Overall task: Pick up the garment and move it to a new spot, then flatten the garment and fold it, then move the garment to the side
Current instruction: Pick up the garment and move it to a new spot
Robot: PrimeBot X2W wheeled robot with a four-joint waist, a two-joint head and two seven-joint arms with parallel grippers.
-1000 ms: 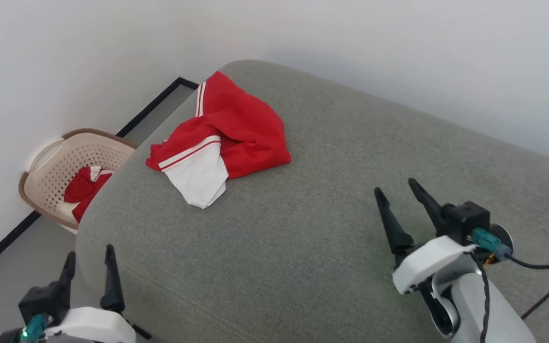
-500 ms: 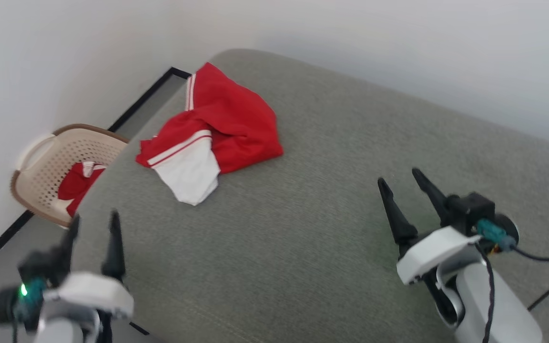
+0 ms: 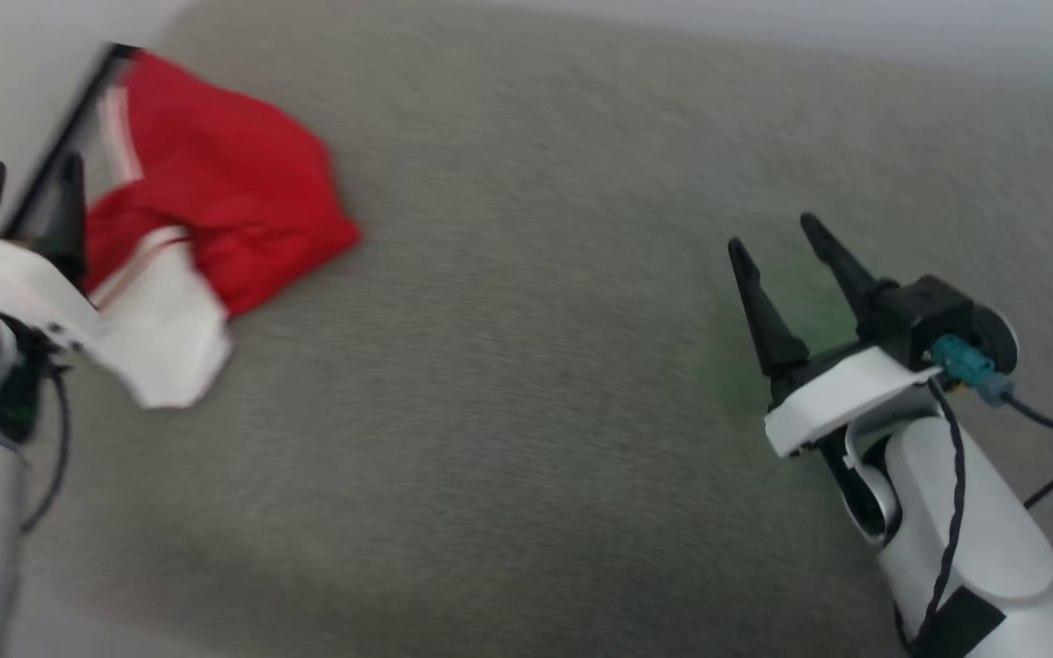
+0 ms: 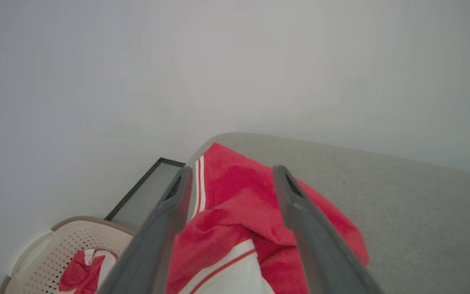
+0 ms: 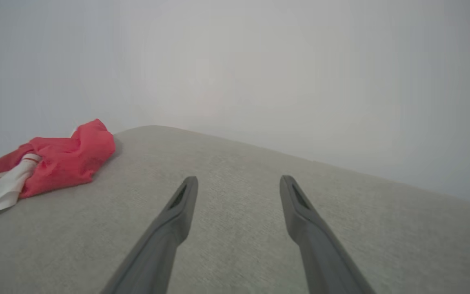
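The garment lies crumpled on the grey cushioned surface at the upper left of the head view, red with a white sleeve and red-and-white stripe trim; no number shows. My left gripper is open just left of it, above its near edge. In the left wrist view the garment sits between and beyond the two spread fingers. My right gripper is open and empty over bare cushion, well to the right. The right wrist view has the garment far to the left.
A beige perforated laundry basket holding another red-and-white cloth stands on the floor beside the cushion's left end. A white wall runs behind, with a black baseboard strip. A black cable trails from my right wrist.
The head camera has tilted down and turned, shifting the whole picture left. My left arm has risen and reached forward, its gripper now beside the garment. The right gripper has shifted and come down a little.
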